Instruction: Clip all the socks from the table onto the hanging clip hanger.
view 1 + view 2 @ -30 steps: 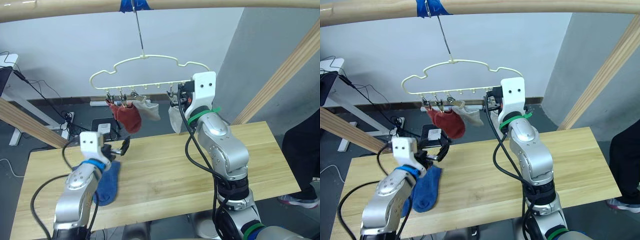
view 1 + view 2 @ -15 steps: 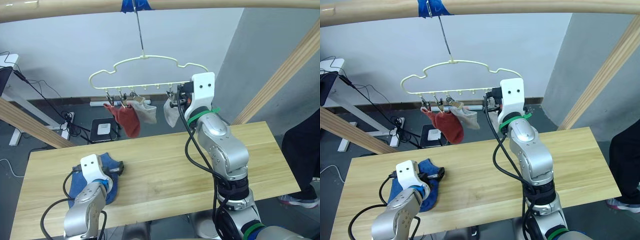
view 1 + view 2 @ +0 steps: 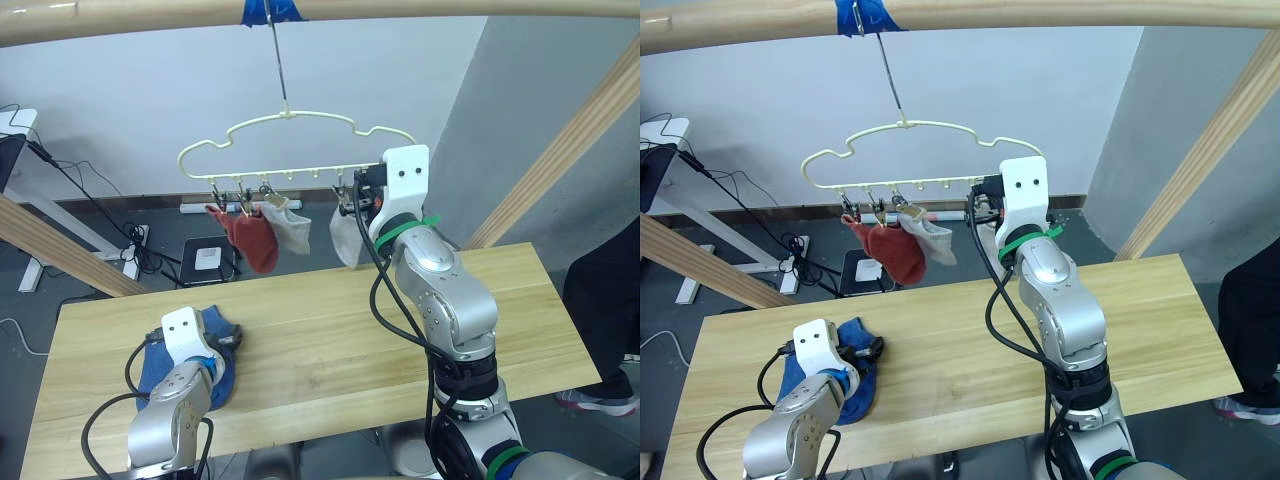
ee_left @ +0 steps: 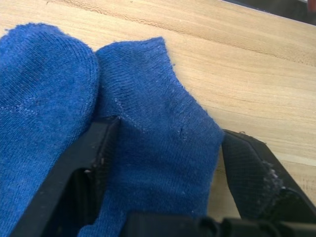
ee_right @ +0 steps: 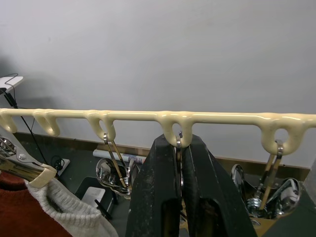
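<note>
The step in hand is the pick-up of a blue sock [image 4: 148,163] from the table [image 3: 330,340]. The left gripper [image 4: 163,163] is down on the tabletop with its fingers [image 4: 94,163] spread wide, straddling the cuff end of the sock; a second blue sock [image 4: 39,98] lies touching it. The right gripper [image 5: 178,168] is raised at the clip hanger [image 3: 290,130], its fingers pressed narrow on a metal clip [image 5: 178,148] hanging from the bar. Two rust-red socks [image 3: 255,235] and a light grey sock [image 3: 292,225] hang clipped at the left of the bar; another grey sock [image 3: 345,235] hangs just beside the right gripper, though whether a clip holds it cannot be told. The next move calls for closing the left fingers on one cuff only, then lifting it to the pinched clip.
</note>
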Controlling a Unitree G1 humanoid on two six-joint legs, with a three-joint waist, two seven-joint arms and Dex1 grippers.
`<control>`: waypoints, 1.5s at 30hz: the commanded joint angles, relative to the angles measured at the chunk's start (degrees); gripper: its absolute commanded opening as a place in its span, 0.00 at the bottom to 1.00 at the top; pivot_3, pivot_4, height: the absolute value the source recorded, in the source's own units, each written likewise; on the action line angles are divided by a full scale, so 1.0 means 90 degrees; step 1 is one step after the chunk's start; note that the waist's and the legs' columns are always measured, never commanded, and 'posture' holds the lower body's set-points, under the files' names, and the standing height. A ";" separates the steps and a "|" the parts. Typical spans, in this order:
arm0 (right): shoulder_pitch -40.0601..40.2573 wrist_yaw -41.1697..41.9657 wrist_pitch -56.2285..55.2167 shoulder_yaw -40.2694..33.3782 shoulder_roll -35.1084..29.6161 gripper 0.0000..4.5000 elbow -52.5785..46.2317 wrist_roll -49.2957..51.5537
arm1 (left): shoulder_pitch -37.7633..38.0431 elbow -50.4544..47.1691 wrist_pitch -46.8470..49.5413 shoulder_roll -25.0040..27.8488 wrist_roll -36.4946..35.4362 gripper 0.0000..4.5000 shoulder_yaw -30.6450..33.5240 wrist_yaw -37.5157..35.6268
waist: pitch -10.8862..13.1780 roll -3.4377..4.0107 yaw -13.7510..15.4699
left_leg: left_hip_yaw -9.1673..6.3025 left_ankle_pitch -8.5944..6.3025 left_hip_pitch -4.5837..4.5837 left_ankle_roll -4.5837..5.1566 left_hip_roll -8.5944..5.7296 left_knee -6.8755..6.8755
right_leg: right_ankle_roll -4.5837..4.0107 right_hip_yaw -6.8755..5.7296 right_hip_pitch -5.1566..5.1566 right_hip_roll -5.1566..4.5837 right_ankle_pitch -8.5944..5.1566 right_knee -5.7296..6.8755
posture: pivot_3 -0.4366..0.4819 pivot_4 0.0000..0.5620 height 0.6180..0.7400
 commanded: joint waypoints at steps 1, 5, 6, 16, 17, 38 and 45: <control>-0.0048 0.0039 -0.0016 0.0028 0.0024 0.00 -0.0262 0.0041 | 0.0093 0.0060 0.0127 -0.0042 -0.0034 0.65 -0.0026 -0.0046 | 0.0000 0.0000 0.0000 | 0.0000 0.0000 0.0000 0.0000 0.0000 0.0000 | 0.0000 0.0000 0.0000 0.0000 0.0000 0.0000 | 0.19 0.49 1.00; -0.0057 0.0047 -0.0045 0.0029 0.0028 0.00 -0.0228 0.0043 | 0.0093 0.0039 0.0073 -0.0004 -0.0052 0.57 0.0014 -0.0107 | 0.0000 0.0000 0.0001 | -0.0001 0.0000 0.0000 0.0000 0.0000 0.0000 | 0.0000 0.0000 0.0000 0.0000 0.0000 0.0000 | 0.19 0.48 1.00; -0.0056 0.0049 -0.0048 0.0031 0.0028 0.00 -0.0226 0.0043 | 0.0103 0.0018 0.0063 0.0010 -0.0048 0.54 0.0019 -0.0120 | 0.0000 0.0000 0.0001 | -0.0001 0.0000 0.0000 0.0000 0.0000 0.0000 | 0.0000 0.0000 0.0000 0.0000 0.0000 0.0000 | 0.19 0.48 1.00; -0.0062 0.0076 -0.0094 0.0048 0.0043 0.00 -0.0179 0.0047 | 0.0198 -0.0452 -0.0223 0.0005 -0.0235 0.17 0.0195 -0.0329 | 0.0000 0.0000 0.0002 | -0.0001 0.0000 -0.0001 0.0000 0.0001 -0.0002 | 0.0000 -0.0001 0.0000 0.0000 0.0000 -0.0003 | 0.20 0.48 1.00; -0.0063 0.0079 -0.0098 0.0049 0.0044 0.00 -0.0176 0.0047 | 0.0214 -0.0511 -0.0241 0.0004 -0.0286 0.12 0.0218 -0.0374 | 0.0000 -0.0001 0.0003 | -0.0001 0.0000 -0.0001 0.0000 0.0001 -0.0002 | 0.0000 -0.0001 -0.0001 0.0000 0.0000 -0.0003 | 0.20 0.48 1.00; -0.0092 0.0098 -0.0076 0.0004 0.0064 0.00 -0.0208 0.0031 | -0.0233 -0.0958 -0.2999 0.1788 -0.0603 0.00 -0.1643 -0.4282 | 0.0000 0.0000 0.0004 | 0.0013 0.0002 -0.0014 -0.0004 0.0008 -0.0011 | -0.0004 0.0006 -0.0026 0.0003 0.0002 -0.0004 | 0.20 0.47 1.00; -0.0128 0.0092 -0.0052 -0.0011 0.0062 0.00 -0.0218 0.0028 | -0.1184 -0.0246 -0.3138 0.1305 -0.0432 0.00 -0.2062 -0.4159 | 0.0000 -0.0001 -0.0006 | 0.0016 0.0002 -0.0017 -0.0003 0.0010 -0.0010 | -0.0005 0.0008 -0.0027 0.0005 0.0003 -0.0006 | 0.18 0.46 1.00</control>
